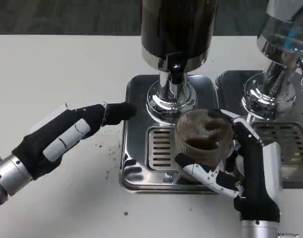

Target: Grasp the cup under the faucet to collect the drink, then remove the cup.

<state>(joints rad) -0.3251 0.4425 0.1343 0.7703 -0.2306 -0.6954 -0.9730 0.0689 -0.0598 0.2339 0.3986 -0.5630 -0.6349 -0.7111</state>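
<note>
Right hand (240, 168) grasps the cup (203, 136) over the tray (136, 168) near the desk's (57, 59) front edge; left hand (67, 136) released, fingertips hovering near the tray

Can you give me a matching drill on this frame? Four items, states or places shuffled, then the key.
Items
1. cup
2. left hand
3. right hand
4. drip tray

States or places
A. slotted metal grate below the faucet
B. wrapped around a ribbed clear vessel
C. ribbed and clear, with dark drink inside, held over the tray
D. holding nothing, fingertips at the left edge of the dispenser base

Pairs: 1-C, 2-D, 3-B, 4-A
</note>
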